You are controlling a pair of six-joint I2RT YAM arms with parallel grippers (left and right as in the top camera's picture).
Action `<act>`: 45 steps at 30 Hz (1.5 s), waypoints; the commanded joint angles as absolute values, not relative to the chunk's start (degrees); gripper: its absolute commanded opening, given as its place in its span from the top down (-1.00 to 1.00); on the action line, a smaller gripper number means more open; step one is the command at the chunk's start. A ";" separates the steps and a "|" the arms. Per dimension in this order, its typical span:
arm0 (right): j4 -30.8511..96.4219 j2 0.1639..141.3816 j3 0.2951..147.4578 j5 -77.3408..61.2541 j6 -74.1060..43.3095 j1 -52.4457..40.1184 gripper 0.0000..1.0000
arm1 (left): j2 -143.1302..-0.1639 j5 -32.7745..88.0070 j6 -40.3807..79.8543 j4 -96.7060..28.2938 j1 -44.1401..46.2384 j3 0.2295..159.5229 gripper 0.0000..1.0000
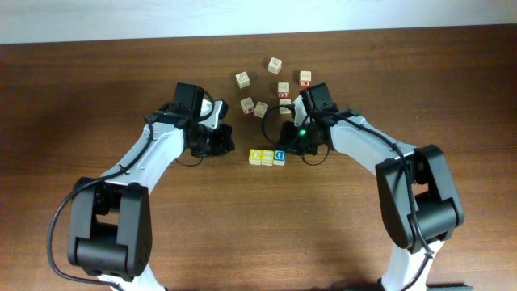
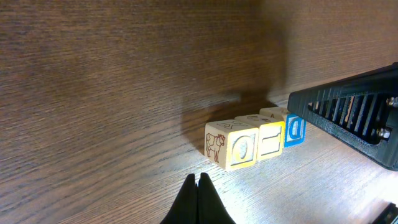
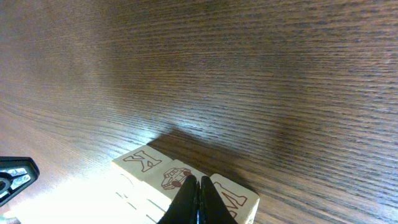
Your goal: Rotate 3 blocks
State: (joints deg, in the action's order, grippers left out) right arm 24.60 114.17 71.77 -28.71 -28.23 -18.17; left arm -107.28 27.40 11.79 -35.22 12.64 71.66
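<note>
D block (image 2: 295, 129): blue face reads "D".
Middle block (image 2: 271, 139): yellow face carries one straight-stroke letter, "I" or "T", not settled.
O block (image 2: 241, 148): yellow face reads "O"; its pale top face reads "K" in the right wrist view.
Loose cubes (image 1: 275, 65): red marks too small to read.

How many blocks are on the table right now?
10: three blocks in a row between the arms; seven loose cubes scattered behind them. Another may be hidden beside the right arm.
</note>
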 commanded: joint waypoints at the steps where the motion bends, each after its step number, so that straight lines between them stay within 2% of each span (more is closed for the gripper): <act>1: 24.62 114.80 71.31 -30.00 -26.98 -18.37 0.91 | -107.90 27.11 12.36 -34.94 12.67 71.66 1.00; 32: 23.79 114.80 71.77 -31.20 -26.15 -18.13 0.91 | -107.90 27.11 12.36 -34.92 12.71 71.66 1.00; 39: 25.89 110.48 76.88 -36.91 -25.56 -13.72 0.91 | -107.90 27.11 12.36 -34.94 12.71 71.66 1.00; 45: 37.23 100.88 78.89 -36.36 -23.59 -5.41 0.91 | -107.90 27.14 12.34 -34.94 12.71 71.66 1.00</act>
State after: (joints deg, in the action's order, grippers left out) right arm 33.36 106.98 77.34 -35.75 -26.09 -9.23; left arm -107.28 27.38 11.81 -35.07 12.64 71.68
